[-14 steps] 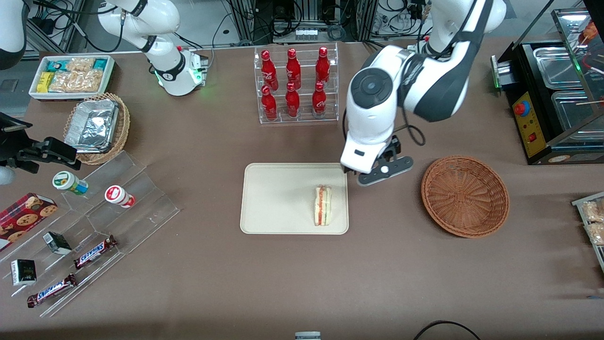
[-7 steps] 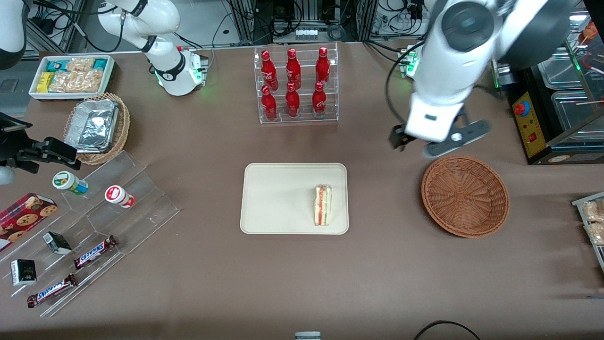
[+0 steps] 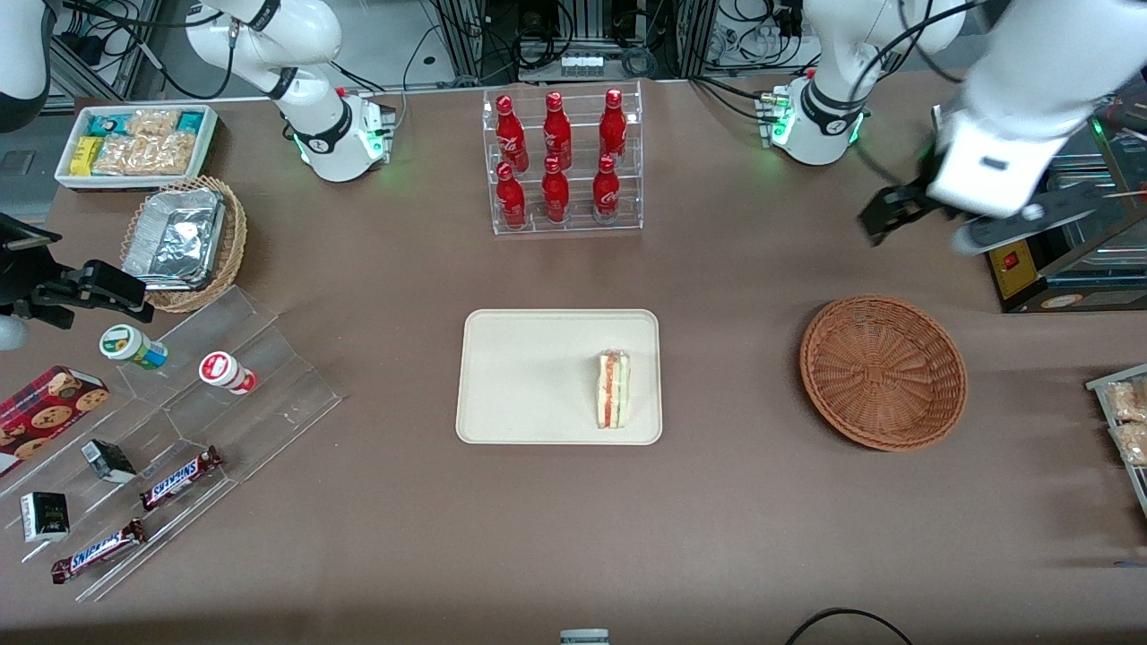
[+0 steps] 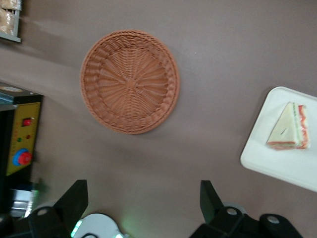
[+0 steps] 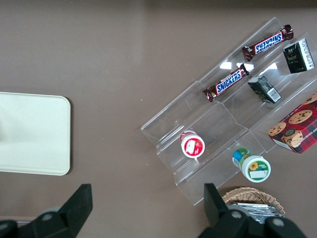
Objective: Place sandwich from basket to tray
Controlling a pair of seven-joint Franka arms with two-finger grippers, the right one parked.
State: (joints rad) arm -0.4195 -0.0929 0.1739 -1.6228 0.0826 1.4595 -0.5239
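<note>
1. Brown cloth covers my table [image 3: 735, 528], with wiring and rack frames along its edge farthest from the front camera.
2. I see the sandwich [image 3: 614, 390] lying on the tray [image 3: 529, 376], close to the tray's edge that faces the basket, its striped filling turned up; the wrist view shows the same wedge [image 4: 288, 128] on the tray's corner [image 4: 282, 166].
3. I find the basket [image 3: 883, 372] sitting beside the tray toward the working arm's end of the table, well apart from it, its woven floor bare [image 4: 130, 82].
4. I have the gripper [image 3: 950, 219] hanging high above the table, farther from the front camera than the basket and near a black machine with a red button [image 3: 1013, 246]; its fingers [image 4: 75, 201] are spread wide and hold nothing.
5. I also see a clear rack of red bottles [image 3: 560, 161] farther from the front camera than the tray.
</note>
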